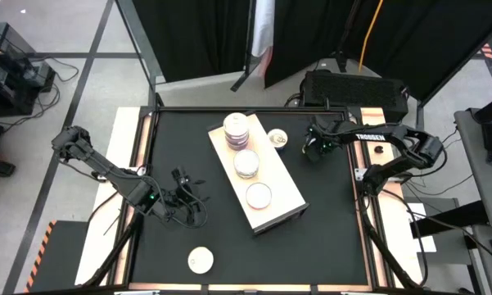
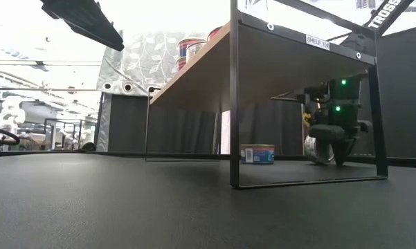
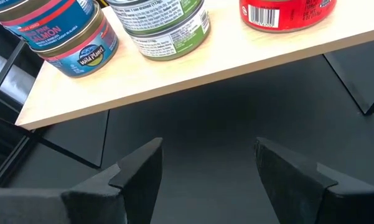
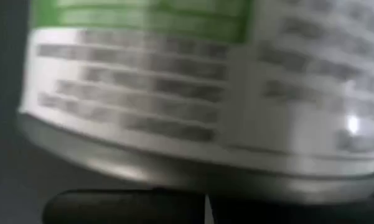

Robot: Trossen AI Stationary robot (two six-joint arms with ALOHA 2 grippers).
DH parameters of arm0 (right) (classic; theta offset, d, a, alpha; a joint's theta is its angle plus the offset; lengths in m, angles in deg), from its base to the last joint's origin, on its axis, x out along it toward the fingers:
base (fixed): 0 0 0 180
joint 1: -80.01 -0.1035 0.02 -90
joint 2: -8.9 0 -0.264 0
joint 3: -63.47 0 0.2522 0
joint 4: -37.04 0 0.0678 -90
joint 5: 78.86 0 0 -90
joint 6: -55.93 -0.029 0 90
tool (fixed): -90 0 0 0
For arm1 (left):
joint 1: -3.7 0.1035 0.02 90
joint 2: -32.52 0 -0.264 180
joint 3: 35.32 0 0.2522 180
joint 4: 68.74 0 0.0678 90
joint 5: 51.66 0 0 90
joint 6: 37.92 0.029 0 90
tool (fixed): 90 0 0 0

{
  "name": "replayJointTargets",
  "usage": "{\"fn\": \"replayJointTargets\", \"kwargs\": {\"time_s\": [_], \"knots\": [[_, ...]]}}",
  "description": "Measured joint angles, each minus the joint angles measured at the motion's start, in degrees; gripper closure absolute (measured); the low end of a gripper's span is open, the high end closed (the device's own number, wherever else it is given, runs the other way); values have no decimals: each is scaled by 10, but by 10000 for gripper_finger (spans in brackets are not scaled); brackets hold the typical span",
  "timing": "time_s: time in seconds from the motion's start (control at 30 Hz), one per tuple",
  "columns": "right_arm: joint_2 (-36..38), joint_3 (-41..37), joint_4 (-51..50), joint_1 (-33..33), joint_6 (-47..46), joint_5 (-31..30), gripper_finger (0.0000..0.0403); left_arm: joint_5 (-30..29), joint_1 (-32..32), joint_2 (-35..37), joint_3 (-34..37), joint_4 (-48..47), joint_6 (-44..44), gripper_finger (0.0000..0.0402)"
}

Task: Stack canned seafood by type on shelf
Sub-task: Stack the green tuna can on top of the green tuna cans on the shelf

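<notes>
The light-wood shelf (image 1: pixel 270 201) stands on a black wire frame in the table's middle. On it are a stack of tins (image 1: pixel 236 129) at its far end, a stack of two tins in its middle and a tin (image 1: pixel 258 195) toward its near end. A blue-labelled tin (image 1: pixel 277 138) rests flat on the table right of the shelf and shows in the low view (image 2: pixel 257 153). Another tin (image 1: pixel 200 260) lies near the front edge. My right gripper (image 1: pixel 315 147) is shut on a green-labelled tin (image 2: pixel 317 149). My left gripper (image 1: pixel 188 195) is open and empty, left of the shelf. My right gripper holds the green-labelled tin, coming at it from above with the fingers pointing down. In the right wrist view the tin's side wall (image 4: pixel 174 106) fills the picture and one finger (image 4: pixel 130 205) shows beside its rim. The tin sits tilted, low over the table (image 2: pixel 318 160); whether it touches, I cannot tell.
The shelf's black wire legs (image 2: pixel 234 104) stand between the grippers. The left wrist view shows the shelf's edge (image 3: pixel 174 78) with a salmon tin (image 3: pixel 71 37), two stacked green-labelled tins (image 3: pixel 165 28) and a red tin (image 3: pixel 286 12). Bare black tabletop (image 1: pixel 327 238) lies to the near right.
</notes>
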Motion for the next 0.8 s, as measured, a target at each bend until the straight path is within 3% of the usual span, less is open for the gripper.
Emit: {"fn": "replayJointTargets", "kwargs": {"time_s": [0.2, 0.5, 0.63, 0.8], "knots": [[22, -2, -18, -23, -6, 7, 402, 0, 0, 0, 0, 0, 0, 148], [136, 72, -168, -66, 24, 43, 382, 0, 0, 0, 0, 0, 0, 148], [156, 130, -191, -79, 117, 40, 339, -1, 0, 0, 0, 0, 2, 148], [139, 194, -182, -99, 328, 30, 271, -9, 0, 0, 0, 1, 3, 148]]}}
